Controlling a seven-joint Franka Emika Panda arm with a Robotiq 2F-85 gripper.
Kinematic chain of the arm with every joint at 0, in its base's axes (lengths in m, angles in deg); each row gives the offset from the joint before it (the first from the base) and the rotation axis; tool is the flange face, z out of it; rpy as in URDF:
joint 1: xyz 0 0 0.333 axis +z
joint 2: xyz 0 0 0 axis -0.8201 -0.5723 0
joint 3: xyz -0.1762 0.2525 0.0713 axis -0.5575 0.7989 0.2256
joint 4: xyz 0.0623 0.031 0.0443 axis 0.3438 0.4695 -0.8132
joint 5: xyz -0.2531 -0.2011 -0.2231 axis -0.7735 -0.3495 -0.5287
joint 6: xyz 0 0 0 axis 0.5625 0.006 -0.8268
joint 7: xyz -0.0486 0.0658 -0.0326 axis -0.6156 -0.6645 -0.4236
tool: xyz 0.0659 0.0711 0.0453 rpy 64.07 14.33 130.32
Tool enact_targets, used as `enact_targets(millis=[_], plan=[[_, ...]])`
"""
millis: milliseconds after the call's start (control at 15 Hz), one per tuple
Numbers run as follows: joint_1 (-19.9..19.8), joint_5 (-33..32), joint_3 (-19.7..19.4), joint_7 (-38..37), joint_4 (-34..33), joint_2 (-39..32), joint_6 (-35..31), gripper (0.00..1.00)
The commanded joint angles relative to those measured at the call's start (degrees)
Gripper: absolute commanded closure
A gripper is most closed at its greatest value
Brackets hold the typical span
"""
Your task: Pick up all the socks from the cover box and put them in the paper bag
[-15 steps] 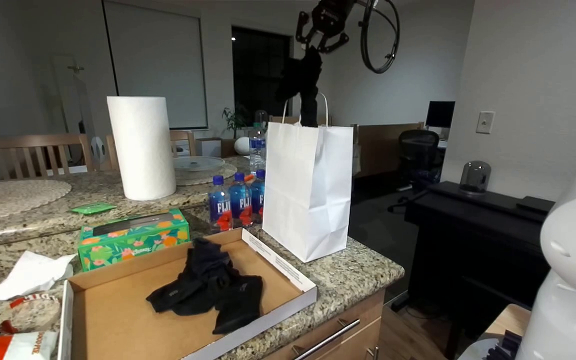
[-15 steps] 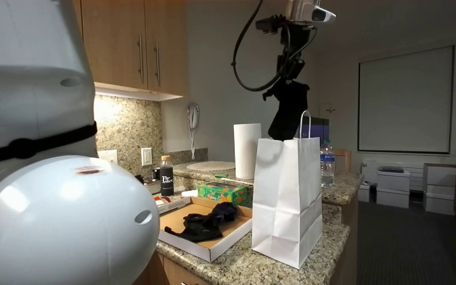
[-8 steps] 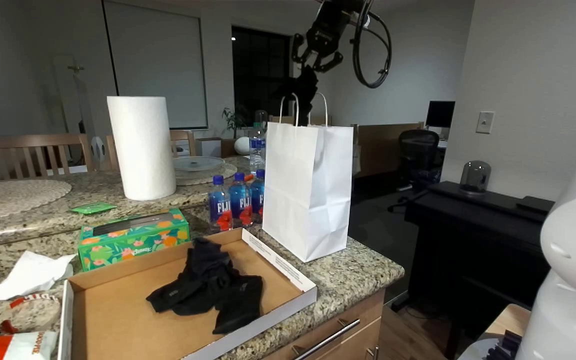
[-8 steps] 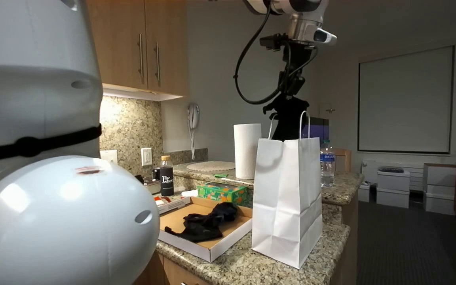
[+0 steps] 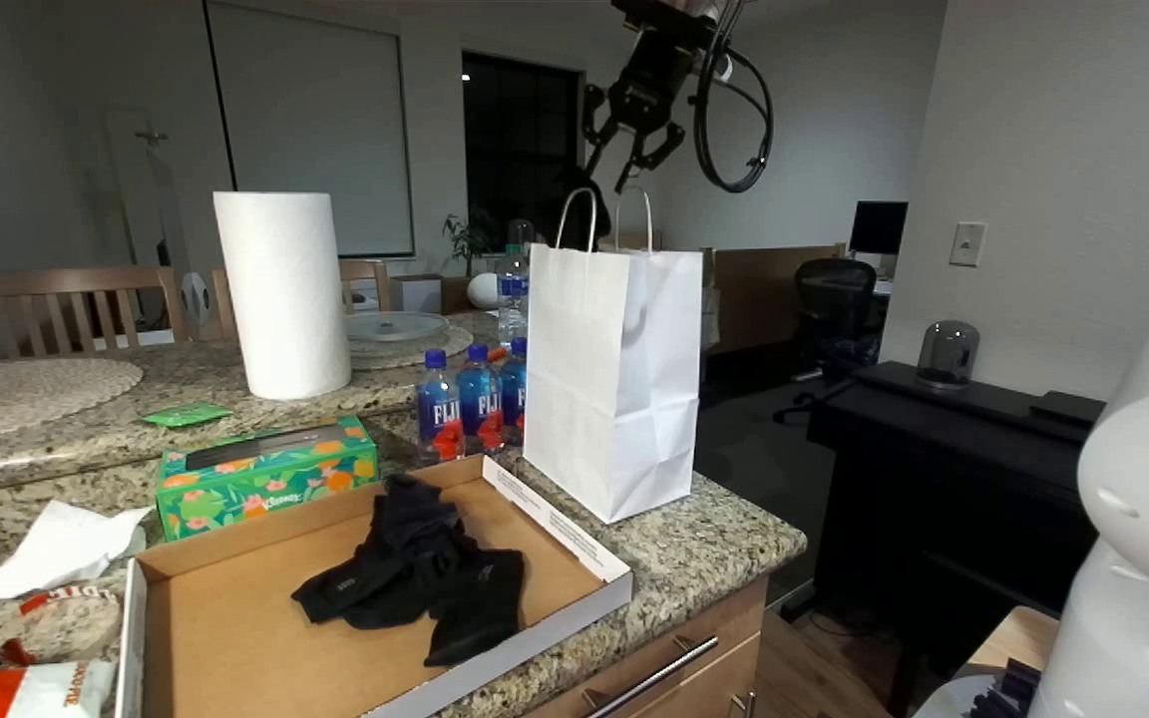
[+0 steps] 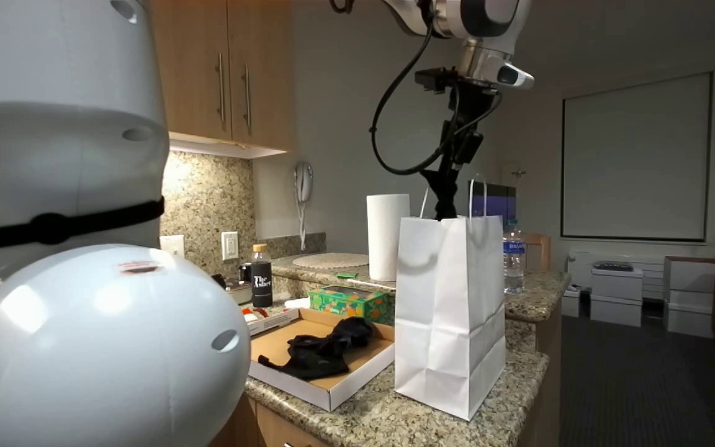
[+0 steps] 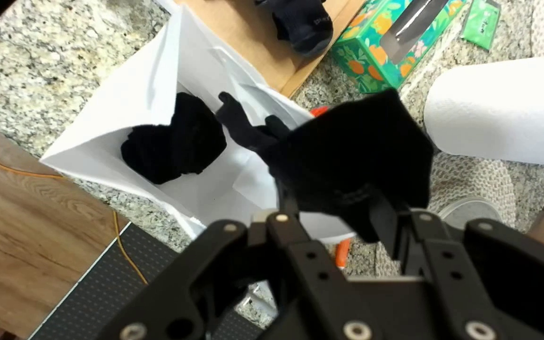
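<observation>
Item: in an exterior view, camera raised, angled down; cardboard tray near, paper bag farther off. Item: in an exterior view, camera close beside the white robot arm, facing the paper bag, wall cabinet beyond. Shared, both exterior views: cardboard tray, paper bag, paper towel roll. Item: wrist view, close above, looking down past the gripper into the paper bag.

Socks: black, small pale lettering in places. Cover box: brown inside, white outside. From it, by the clock in an exterior view: at two, paper bag, plain white; at one, bottles, blue-capped, blue with red floral shapes; at eleven, paper towel roll, white; between ten and eleven, tissue box, green, orange-and-pink floral pattern. Countertop: beige-grey, dark-speckled. Gripper: black.
</observation>
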Motion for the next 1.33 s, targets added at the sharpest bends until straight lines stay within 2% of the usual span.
enact_targets(millis=[0,200,333,667,1067,1267], plan=[[-0.74,1.97,-0.11,-0.65,1.11,0.64,-0.5,0.24],[-0.8,2.2,-0.36,-0.47,1.44,1.01,-0.53,0.05],[-0.73,2.43,-0.39,-0.14,1.61,1.35,-0.43,0.0],[-0.35,1.95,0.16,-0.15,1.95,2.72,-0.66,0.0],[0.32,4.66,0.87,1.8,2.19,1.71,-0.38,0.0],[0.67,5.79,1.88,1.76,3.56,1.05,-3.38,0.0]])
